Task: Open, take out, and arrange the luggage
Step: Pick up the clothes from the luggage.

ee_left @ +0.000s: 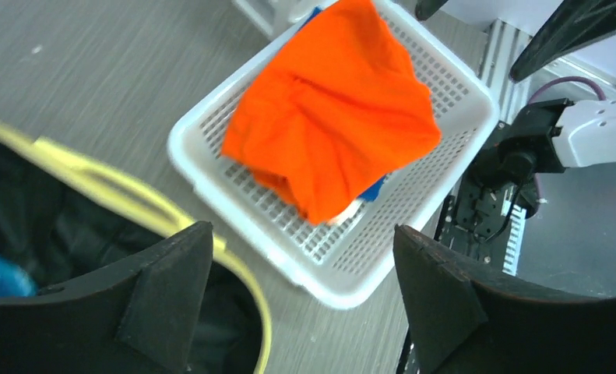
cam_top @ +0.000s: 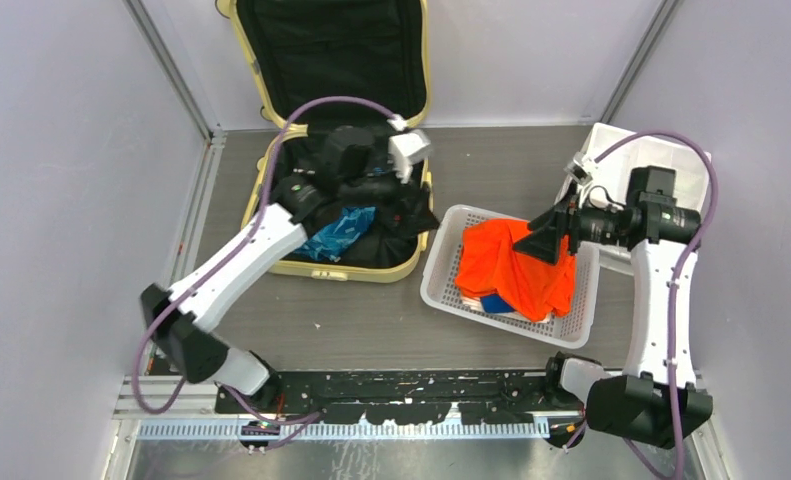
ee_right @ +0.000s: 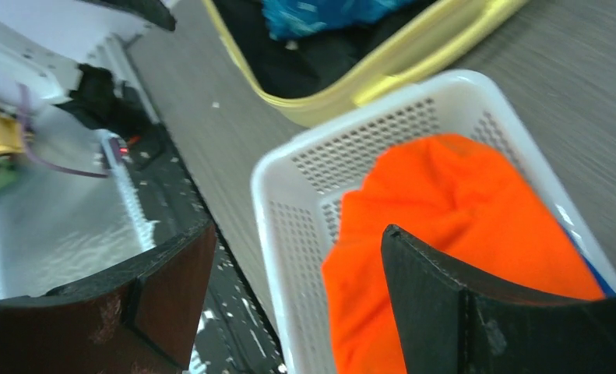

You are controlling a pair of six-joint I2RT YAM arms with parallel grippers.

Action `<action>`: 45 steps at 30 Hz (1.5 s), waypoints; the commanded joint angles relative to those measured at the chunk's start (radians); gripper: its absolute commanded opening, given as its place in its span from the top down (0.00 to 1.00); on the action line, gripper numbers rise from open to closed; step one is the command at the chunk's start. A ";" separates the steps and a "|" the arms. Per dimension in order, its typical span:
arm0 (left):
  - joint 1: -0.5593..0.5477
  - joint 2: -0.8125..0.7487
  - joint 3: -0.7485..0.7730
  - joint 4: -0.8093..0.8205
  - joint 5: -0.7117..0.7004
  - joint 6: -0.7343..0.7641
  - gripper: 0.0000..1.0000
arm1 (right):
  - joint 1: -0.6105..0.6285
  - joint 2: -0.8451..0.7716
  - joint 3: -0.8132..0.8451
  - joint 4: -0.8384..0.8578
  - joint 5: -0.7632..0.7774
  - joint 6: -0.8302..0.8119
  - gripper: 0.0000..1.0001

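The pale yellow luggage [cam_top: 271,150] lies open at the back left, its lid up against the wall. Its black-lined base holds a crumpled blue item [cam_top: 339,232]. My left gripper [cam_top: 416,205] hovers over the luggage's right side, open and empty. In the left wrist view [ee_left: 300,234] its jaws stand wide apart above the yellow rim [ee_left: 133,191]. My right gripper [cam_top: 546,240] is open and empty well above an orange cloth [cam_top: 516,270] lying in the white basket [cam_top: 441,285]. In the right wrist view [ee_right: 300,230] the jaws straddle the basket's rim [ee_right: 273,164] and the cloth [ee_right: 460,210].
The white perforated basket [ee_left: 181,148] stands right of the luggage, with a blue item [cam_top: 493,302] under the orange cloth [ee_left: 336,109]. A white drawer bin [cam_top: 611,150] stands at the back right behind the right arm. Grey walls close in both sides.
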 commanded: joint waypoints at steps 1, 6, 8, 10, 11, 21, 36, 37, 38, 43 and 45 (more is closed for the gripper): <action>0.152 -0.159 -0.209 0.103 0.054 -0.046 0.10 | 0.106 0.043 -0.045 0.156 -0.156 0.111 0.18; 0.409 -0.265 -0.374 0.160 0.145 -0.164 0.06 | 0.245 0.011 -0.155 0.421 0.069 0.360 0.16; 0.496 -0.286 -0.409 0.145 0.152 -0.188 0.06 | 0.245 -0.005 -0.197 0.472 0.103 0.380 0.14; 0.562 -0.307 -0.444 0.136 0.113 -0.189 0.05 | 0.242 -0.014 -0.238 0.497 0.104 0.378 0.14; 0.589 -0.316 -0.462 0.139 0.076 -0.189 0.05 | 0.241 -0.019 -0.256 0.505 0.101 0.374 0.14; 0.669 -0.136 -0.448 0.108 0.028 -0.060 0.07 | 0.251 -0.028 -0.306 0.497 0.152 0.322 0.13; 0.333 0.327 -0.041 -0.249 -0.570 0.087 0.05 | 0.254 -0.037 -0.320 0.505 0.154 0.325 0.13; 0.322 0.353 -0.020 -0.262 -0.612 0.081 0.05 | 0.254 -0.037 -0.320 0.505 0.155 0.324 0.13; 0.312 0.377 0.000 -0.278 -0.643 0.080 0.06 | 0.254 -0.034 -0.320 0.505 0.157 0.323 0.12; 0.298 0.411 0.037 -0.290 -0.663 0.084 0.24 | 0.257 -0.029 -0.320 0.502 0.161 0.320 0.13; 0.298 0.404 0.039 -0.284 -0.653 0.081 0.33 | 0.258 -0.029 -0.320 0.502 0.163 0.320 0.12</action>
